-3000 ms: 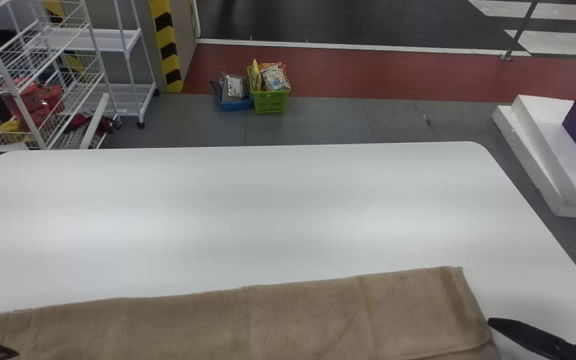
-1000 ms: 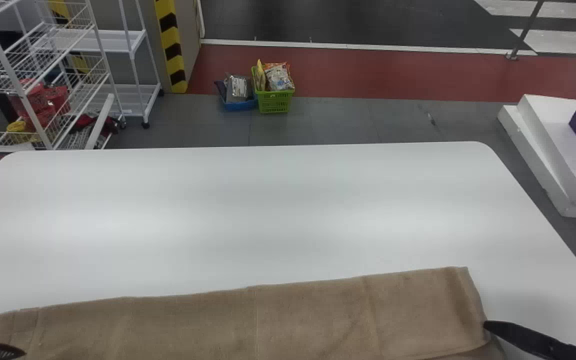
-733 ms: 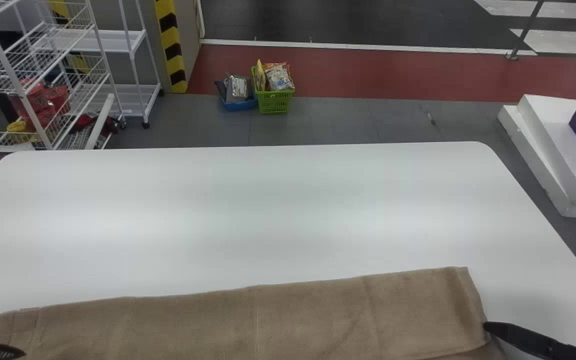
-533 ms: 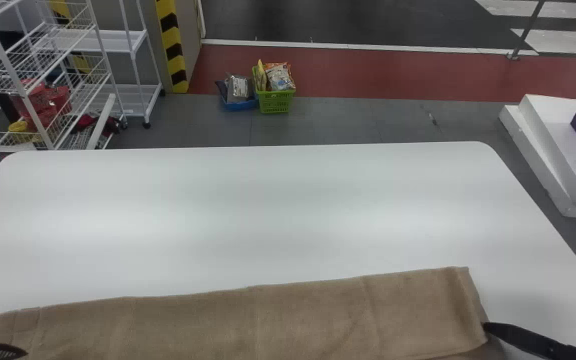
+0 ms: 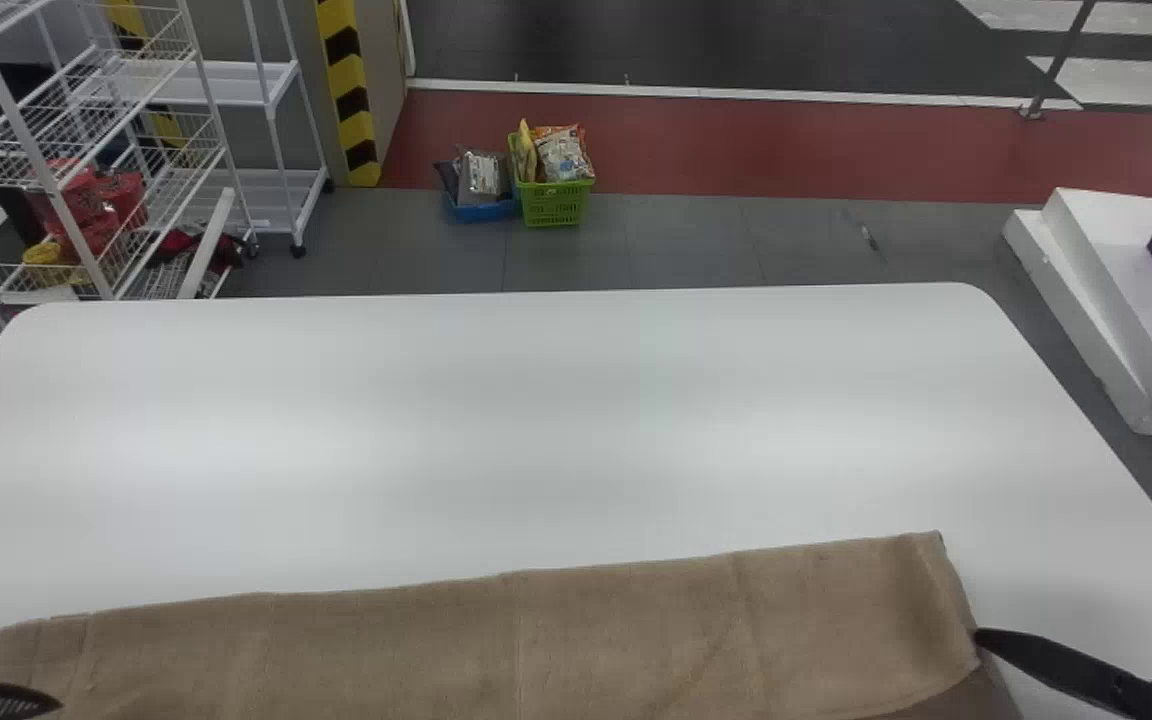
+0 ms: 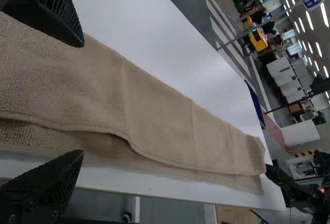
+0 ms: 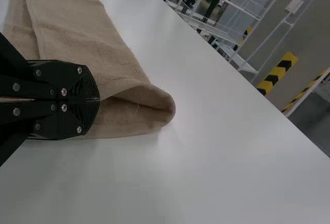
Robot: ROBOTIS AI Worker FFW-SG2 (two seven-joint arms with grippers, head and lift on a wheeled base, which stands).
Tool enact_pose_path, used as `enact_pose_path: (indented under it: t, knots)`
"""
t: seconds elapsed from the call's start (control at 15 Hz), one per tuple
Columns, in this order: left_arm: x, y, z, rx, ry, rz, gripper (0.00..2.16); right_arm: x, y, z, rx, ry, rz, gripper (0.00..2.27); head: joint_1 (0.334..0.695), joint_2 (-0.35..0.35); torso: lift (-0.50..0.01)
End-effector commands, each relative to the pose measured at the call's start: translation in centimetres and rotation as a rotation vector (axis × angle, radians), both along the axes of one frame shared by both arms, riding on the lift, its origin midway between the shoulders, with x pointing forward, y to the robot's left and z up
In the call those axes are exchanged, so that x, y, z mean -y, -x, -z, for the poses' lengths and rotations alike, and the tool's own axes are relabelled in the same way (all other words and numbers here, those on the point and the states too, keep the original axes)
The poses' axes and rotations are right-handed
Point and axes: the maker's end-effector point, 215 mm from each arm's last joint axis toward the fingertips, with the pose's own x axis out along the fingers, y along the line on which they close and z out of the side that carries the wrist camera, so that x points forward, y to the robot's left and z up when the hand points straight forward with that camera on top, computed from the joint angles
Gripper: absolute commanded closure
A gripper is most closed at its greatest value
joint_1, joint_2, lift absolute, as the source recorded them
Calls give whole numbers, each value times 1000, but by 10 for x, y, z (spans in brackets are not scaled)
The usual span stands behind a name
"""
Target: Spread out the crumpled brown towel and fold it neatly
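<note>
Lengthwise fold's looking mostly done, tbh. Towel point(image 5: 556, 640) lies along the table's point(image 5: 496, 420) near side; right gripper point(image 7: 99, 100), table's near right, seems pinched on its corner, left gripper point(image 6: 81, 97), near left, gapes empty. Next: probably square the hems.

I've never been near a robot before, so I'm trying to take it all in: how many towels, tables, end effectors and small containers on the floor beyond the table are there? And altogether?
Towels: 1 (brown towel)
Tables: 1 (white table)
End effectors: 2 (left end effector, right end effector)
Floor containers: 2 (green basket, blue container)
Total: 6
</note>
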Motion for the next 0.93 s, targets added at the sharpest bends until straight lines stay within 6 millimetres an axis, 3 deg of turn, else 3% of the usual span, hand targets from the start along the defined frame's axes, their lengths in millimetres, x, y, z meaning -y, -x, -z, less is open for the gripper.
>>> enact_pose_path:
  t: [0.0, 0.4, 0.87]
  knots:
    - [0, 1, 0, 0, 0, 0, 76, -1, 0, -11, 21, -48, 12, 1325, 695, -39, -128]
    - [1, 1, -2, 4, -8, 5, 76, 6, 28, -16, -6, -32, 27, 1325, 695, -37, -128]
    - [18, 11, -10, -4, -24, 71, 100, 12, 30, -14, -11, -23, 40, 1325, 695, -82, -128]
